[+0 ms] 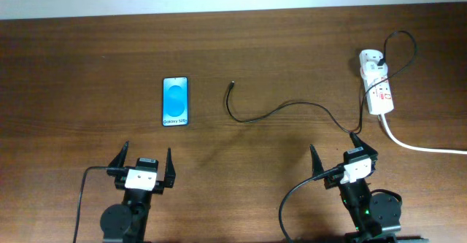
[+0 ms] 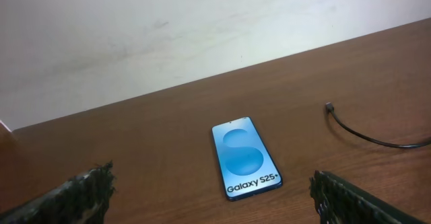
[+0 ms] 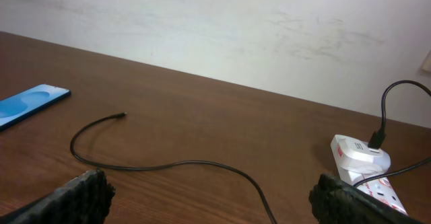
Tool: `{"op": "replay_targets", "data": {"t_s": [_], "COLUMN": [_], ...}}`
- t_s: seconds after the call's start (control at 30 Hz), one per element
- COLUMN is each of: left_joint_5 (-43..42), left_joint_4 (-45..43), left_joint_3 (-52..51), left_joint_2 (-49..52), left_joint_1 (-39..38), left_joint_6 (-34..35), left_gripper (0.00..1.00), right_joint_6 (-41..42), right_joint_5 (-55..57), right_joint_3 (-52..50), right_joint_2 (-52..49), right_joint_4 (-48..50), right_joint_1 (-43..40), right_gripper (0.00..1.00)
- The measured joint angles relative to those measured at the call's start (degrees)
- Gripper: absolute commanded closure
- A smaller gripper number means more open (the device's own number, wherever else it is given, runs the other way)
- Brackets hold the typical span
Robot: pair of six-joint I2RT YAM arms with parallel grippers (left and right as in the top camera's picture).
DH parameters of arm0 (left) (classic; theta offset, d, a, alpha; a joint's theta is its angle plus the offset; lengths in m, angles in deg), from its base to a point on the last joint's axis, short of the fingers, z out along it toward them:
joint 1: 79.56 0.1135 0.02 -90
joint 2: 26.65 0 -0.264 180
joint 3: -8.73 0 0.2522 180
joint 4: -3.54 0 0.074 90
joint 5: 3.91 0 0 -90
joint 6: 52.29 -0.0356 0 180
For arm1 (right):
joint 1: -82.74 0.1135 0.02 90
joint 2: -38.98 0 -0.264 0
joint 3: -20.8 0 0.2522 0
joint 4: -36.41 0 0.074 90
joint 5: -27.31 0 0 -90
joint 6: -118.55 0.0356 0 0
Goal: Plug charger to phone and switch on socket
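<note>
Nothing is joined yet. The charger (image 1: pixel 281 107) tip lies right of the phone (image 1: pixel 175 101), apart from it; its plug seems seated in the socket (image 1: pixel 377 82), far right. The left gripper (image 1: pixel 147 151) and right gripper (image 1: pixel 337 155) hang spread, empty, nearer me than the phone.

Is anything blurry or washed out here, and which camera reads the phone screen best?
Overhead: evenly lit, sharp, but the phone text is tiny. Left wrist: screen text legible, left fingers blurred at bottom corners. Right wrist: right fingers blurred; the white socket looks bright.
</note>
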Motion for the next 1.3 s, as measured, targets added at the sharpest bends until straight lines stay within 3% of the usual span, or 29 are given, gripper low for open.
{"op": "replay_targets", "data": {"t_s": [0.6, 0.87, 1.13, 1.3], "left_joint_5": [0.44, 0.85, -0.46, -4.72], "left_joint_4": [-0.33, -4.68, -3.76, 5.07], "left_joint_3": [0.00, 0.24, 13.94, 30.88], "left_joint_2": [0.00, 0.04, 10.21, 25.66], "left_joint_1": [0.00, 0.00, 0.00, 0.00], "left_joint_6": [0.00, 0.02, 3.13, 5.62], "left_gripper": [0.01, 0.01, 0.01, 0.01], "right_joint_6": [0.00, -0.04, -0.02, 0.00], "right_joint_5": [0.00, 0.00, 0.00, 0.00], "right_joint_3": [0.00, 0.00, 0.00, 0.00], "right_joint_2": [0.00, -0.02, 0.00, 0.02], "right_joint_4": [0.00, 0.00, 0.00, 0.00], "right_joint_1": [0.00, 0.00, 0.00, 0.00], "right_gripper": [0.02, 0.02, 0.02, 0.02]}}
